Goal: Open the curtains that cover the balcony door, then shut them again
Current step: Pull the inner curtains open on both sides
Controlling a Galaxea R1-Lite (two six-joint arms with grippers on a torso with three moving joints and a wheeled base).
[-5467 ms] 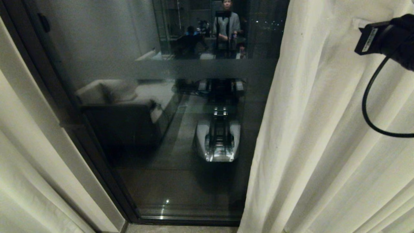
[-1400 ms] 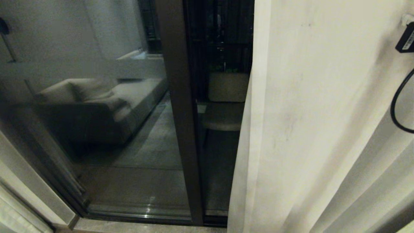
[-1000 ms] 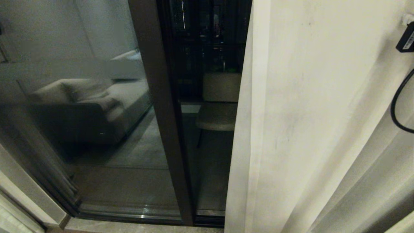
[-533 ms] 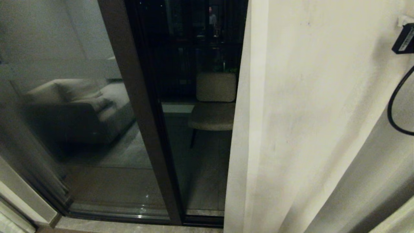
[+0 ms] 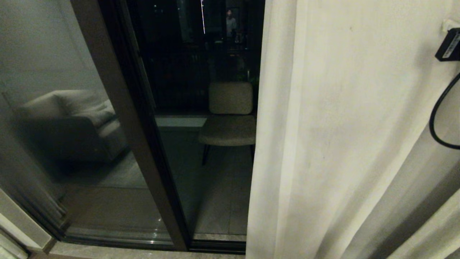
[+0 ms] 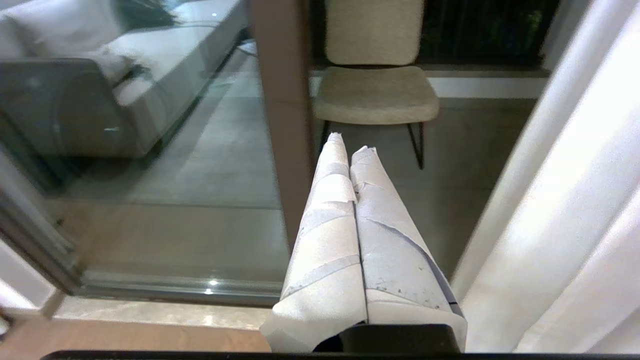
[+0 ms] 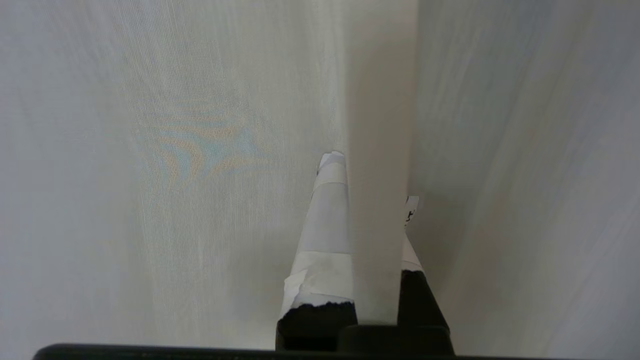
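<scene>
The cream-white curtain point(image 5: 341, 144) fills the right half of the head view, and its edge hangs beside the uncovered glass. In the right wrist view my right gripper point(image 7: 372, 180) is shut on a narrow vertical fold of the curtain point(image 7: 150, 150), with taped fingers point(image 7: 325, 225) on both sides of it. The head view shows only that arm's black wrist box point(image 5: 449, 45), high at the right edge. The balcony door point(image 5: 122, 126) shows its dark brown post and clear panes. My left gripper point(image 6: 350, 145) is shut and empty, pointing towards the door post point(image 6: 280, 125).
Beyond the glass stands a beige chair point(image 5: 230, 118). A sofa point(image 5: 64, 122) and a standing person point(image 5: 231, 25) show as reflections in the panes. A black cable point(image 5: 436, 122) loops in front of the curtain at the right. The door's sill point(image 5: 118, 239) runs along the floor.
The whole scene has shifted left, so the camera has moved. The door post slid left in the picture, and the curtain edge has uncovered the post, more glass and the chair. Both grippers stayed shut.
</scene>
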